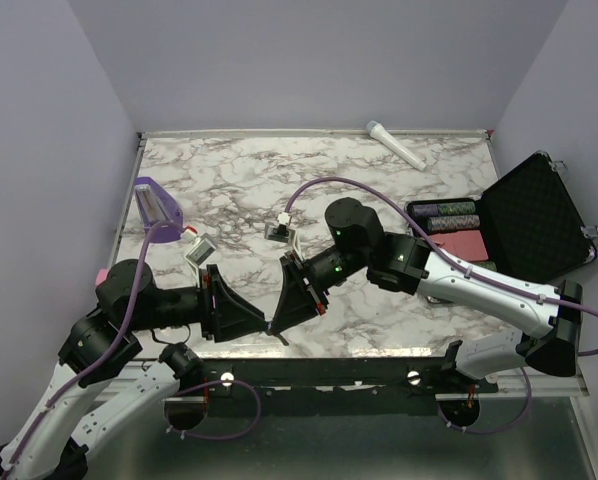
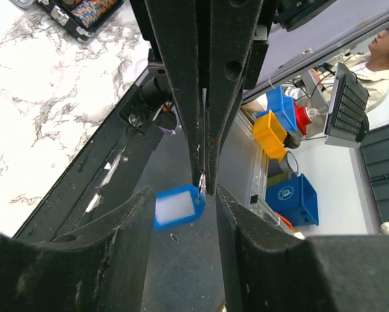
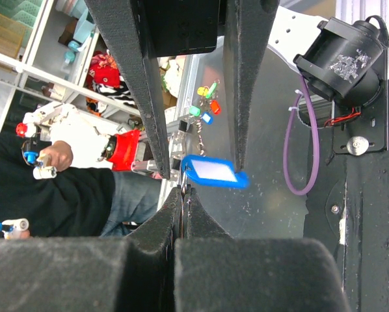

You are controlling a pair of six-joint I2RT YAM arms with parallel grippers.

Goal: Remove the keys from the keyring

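Observation:
The keyring's blue tag (image 2: pixel 177 208) with a white label hangs in the air off the table's near edge; it also shows in the right wrist view as the blue tag (image 3: pixel 214 171). My right gripper (image 3: pixel 183 190) is shut on the thin metal at the tag's hole. The keys are hidden in that pinch; I cannot tell key from ring. My left gripper (image 2: pixel 185 192) is open, its fingers (image 3: pixel 137 84) standing on either side of that thin metal. In the top view the left gripper (image 1: pixel 262 326) and the right gripper (image 1: pixel 277 322) meet tip to tip.
A purple wedge block (image 1: pixel 157 203) lies at the table's left. Two small cameras sit on my grippers. A white tube (image 1: pixel 397 145) lies at the back. An open black case (image 1: pixel 534 215) with chips (image 1: pixel 444 215) stands at the right.

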